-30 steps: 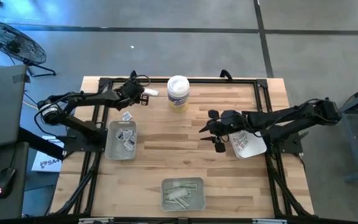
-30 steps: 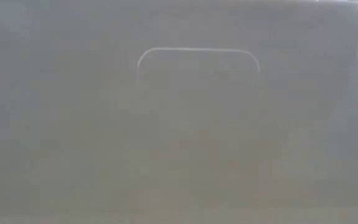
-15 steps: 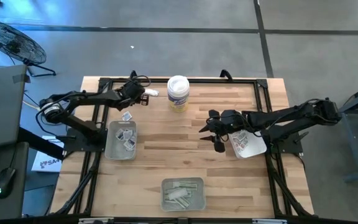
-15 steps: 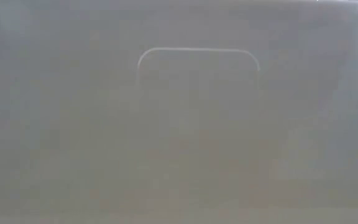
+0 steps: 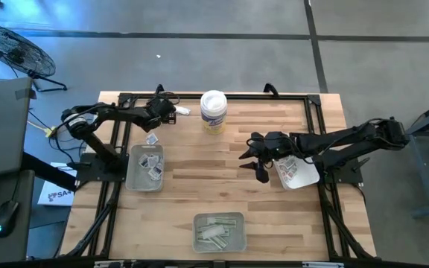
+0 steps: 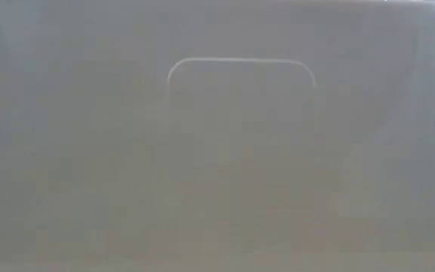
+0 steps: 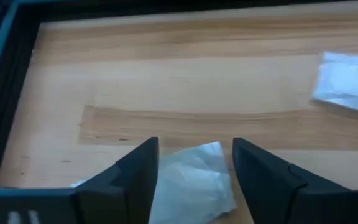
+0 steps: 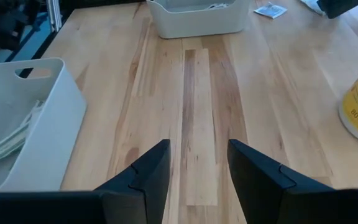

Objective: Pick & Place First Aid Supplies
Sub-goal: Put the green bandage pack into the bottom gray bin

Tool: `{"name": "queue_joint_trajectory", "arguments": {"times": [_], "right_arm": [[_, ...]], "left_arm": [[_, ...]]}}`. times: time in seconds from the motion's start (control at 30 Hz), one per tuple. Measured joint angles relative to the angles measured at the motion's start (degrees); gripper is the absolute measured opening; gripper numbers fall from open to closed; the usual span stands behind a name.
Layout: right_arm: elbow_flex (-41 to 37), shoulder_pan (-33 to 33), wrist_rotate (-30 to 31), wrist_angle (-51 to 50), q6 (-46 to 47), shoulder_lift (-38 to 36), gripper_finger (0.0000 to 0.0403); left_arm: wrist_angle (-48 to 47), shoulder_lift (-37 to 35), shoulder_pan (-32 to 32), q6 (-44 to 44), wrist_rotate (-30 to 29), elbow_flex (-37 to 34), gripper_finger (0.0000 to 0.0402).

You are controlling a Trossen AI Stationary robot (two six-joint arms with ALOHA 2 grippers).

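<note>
Left gripper: near the far left corner of the table, fingers spread apart, nothing clamped. A crinkled white packet shows between them in the left wrist view; contact cannot be told.
Second packet: lying on the wood just beside the left gripper, toward the wipes tub, which stands upright at the far edge near the middle.
Loose square packet: on the table between the left gripper and the left tray.
Left tray: holds several square packets.
Right gripper: over bare wood right of the table's centre, fingers parted, empty.
White bin: by the right edge, close behind the right gripper, holds printed packets.
Near tray: at the near edge, holds pale strip wrappers.
Low view: blank grey; nothing legible.
</note>
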Motion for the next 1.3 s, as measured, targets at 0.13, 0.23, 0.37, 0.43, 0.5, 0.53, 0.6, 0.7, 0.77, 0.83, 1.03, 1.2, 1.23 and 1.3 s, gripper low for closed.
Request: {"name": "queue_joint_trajectory", "arguments": {"times": [0.13,0.23,0.37,0.43,0.5,0.53,0.6,0.7,0.77,0.83,1.03,1.2,1.23,1.3], "right_arm": [[0.0,0.0,0.0,0.0,0.0,0.0,0.0153],[0.0,0.0,0.0,0.0,0.2,0.0,0.0153],[0.0,0.0,0.0,0.0,0.7,0.0,0.0153],[0.0,0.0,0.1,0.0,1.5,0.0,0.0153],[0.0,0.0,0.1,-0.1,1.9,0.0,0.0153],[0.0,0.0,0.1,-0.2,2.1,0.0,0.0153],[0.0,0.0,0.1,-0.3,2.4,0.0,0.0153],[0.0,0.0,0.1,-0.5,3.0,0.0,0.0153],[0.0,0.0,0.1,-0.5,3.9,0.0,0.0153],[0.0,0.1,0.1,-0.6,4.1,0.0,0.0153],[0.0,1.6,0.1,-0.8,5.4,0.0,0.0153],[0.0,3.0,0.5,-0.7,5.4,0.0,0.0153],[0.0,3.2,0.8,-0.7,5.4,0.0,0.0153],[0.0,3.4,1.3,-0.7,5.4,0.0,0.0153]], "left_arm": [[0.0,2.1,0.6,-1.3,0.1,0.3,0.0176],[1.5,2.8,0.0,-1.1,-0.1,0.2,0.0159],[2.5,2.8,-0.1,-1.0,-1.0,0.1,0.0128],[2.4,2.8,-0.1,-1.0,-0.8,0.2,0.0107],[2.2,2.9,-0.1,-1.0,-0.4,0.2,0.0084],[2.1,2.9,-0.1,-1.0,-0.2,0.2,0.0073],[2.1,2.9,0.0,-1.0,0.3,0.2,0.0052],[2.0,2.9,0.0,-0.9,0.4,0.2,0.0028],[1.8,2.9,0.0,-0.9,0.5,0.1,0.0016],[1.7,2.9,0.0,-0.9,0.4,0.1,0.0008],[1.6,1.5,-1.1,-0.2,0.2,-0.1,0.0001],[2.7,-0.8,-4.1,0.7,1.3,-0.3,0.0001],[2.9,-1.4,-4.9,0.8,1.6,-0.3,0.0001],[2.8,-2.6,-7.0,1.1,2.3,-0.3,0.0001]]}}
